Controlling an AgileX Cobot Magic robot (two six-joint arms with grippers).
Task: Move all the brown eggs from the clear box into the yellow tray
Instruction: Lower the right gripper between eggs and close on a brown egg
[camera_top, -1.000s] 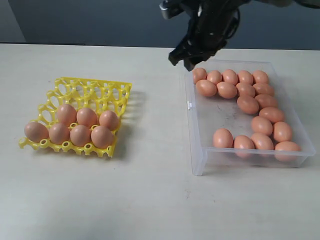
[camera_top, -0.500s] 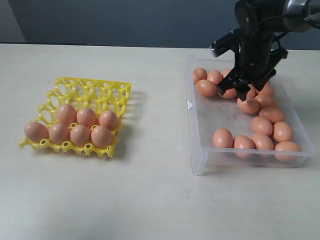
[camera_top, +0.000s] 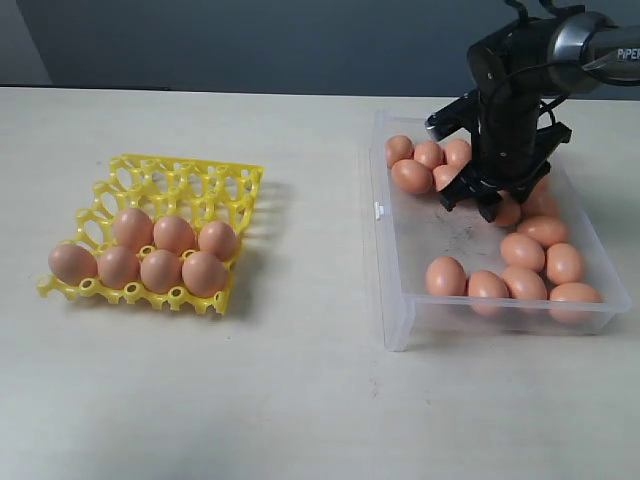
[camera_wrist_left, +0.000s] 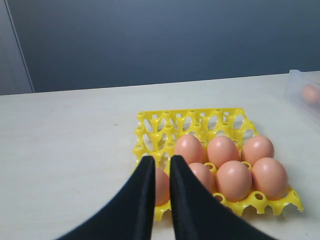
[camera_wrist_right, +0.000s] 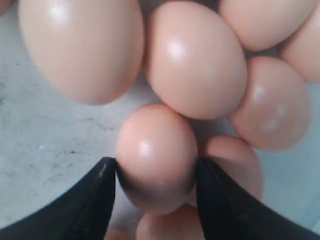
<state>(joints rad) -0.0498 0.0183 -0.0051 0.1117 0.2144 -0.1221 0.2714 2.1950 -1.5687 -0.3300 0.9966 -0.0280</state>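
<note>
The yellow tray lies on the left of the table with several brown eggs in its two near rows. The clear box on the right holds many more brown eggs along its far and right sides. My right gripper is lowered into the box's far part. In the right wrist view its fingers press both sides of one brown egg. My left gripper is slightly open with nothing in it, hanging before the yellow tray and its eggs. It is out of the exterior view.
A small white clip sits on the box's left wall. Other eggs crowd right against the gripped one. Bare table lies between tray and box and in front of both.
The right arm has moved from above the box's far left corner, rightwards and down into the box among the eggs. The tray and its eggs have not moved.
</note>
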